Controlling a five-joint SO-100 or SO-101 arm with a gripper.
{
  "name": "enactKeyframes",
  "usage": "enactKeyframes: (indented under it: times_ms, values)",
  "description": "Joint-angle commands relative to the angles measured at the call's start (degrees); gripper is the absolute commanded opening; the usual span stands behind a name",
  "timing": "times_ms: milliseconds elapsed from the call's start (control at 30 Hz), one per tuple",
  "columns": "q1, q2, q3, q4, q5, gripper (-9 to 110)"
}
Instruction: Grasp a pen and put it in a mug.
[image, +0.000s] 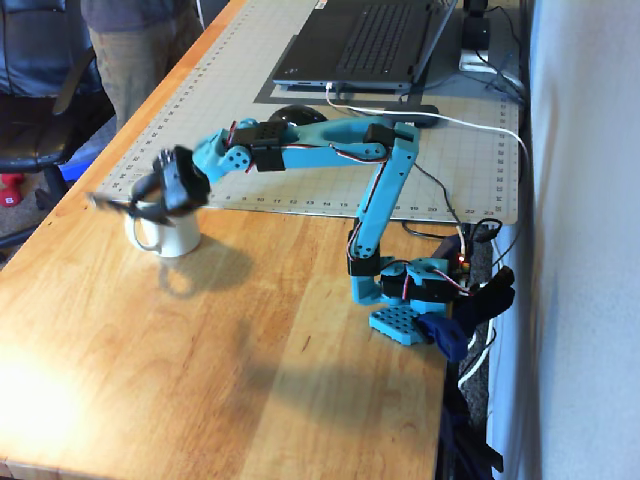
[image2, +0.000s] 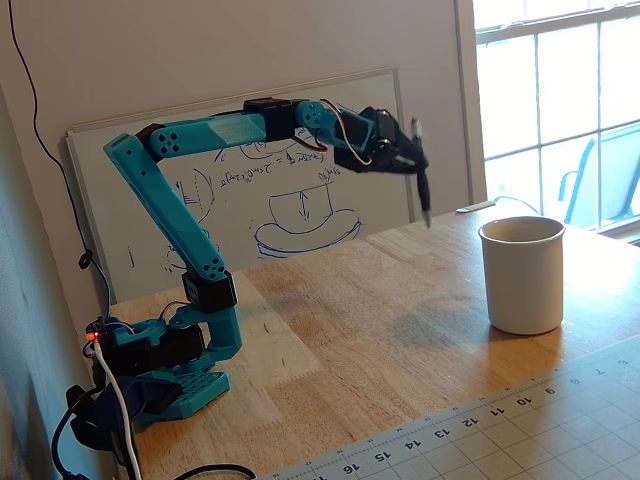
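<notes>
Here the gripper (image2: 412, 158) clamps the pen (image2: 423, 185) above the mug (image2: 522, 275).

We see gripper (image: 150, 193) motion-blurred in both fixed views; fingers (image2: 408, 152) smear together, so their spacing is unreadable. Pen (image2: 423, 186) a thin dark streak; its upper end shows above the fingers. In a fixed view, pen (image: 108, 205) is barely traceable, and gripper covers mug (image: 170, 237) rim, so we cannot tell mug's inside. Mug handle hidden in a fixed view (image2: 523, 275). Laptop (image: 370, 40) cut off at 12 o'clock edge. Person (image: 130, 50) cropped at 11 o'clock, only torso and legs showing. Whiteboard (image2: 260, 215) writing too small to read.
</notes>
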Motion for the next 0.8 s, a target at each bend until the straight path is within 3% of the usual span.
enactKeyframes:
  times_ms: [0, 367, 767]
  values:
    - [3.9, 3.3, -0.5, -13.6, 4.6, 1]
    - [15.2, -1.1, -0.5, -34.9, 5.6, 1]
    - [17.3, -13.3, -0.6, -37.2, 5.3, 1]
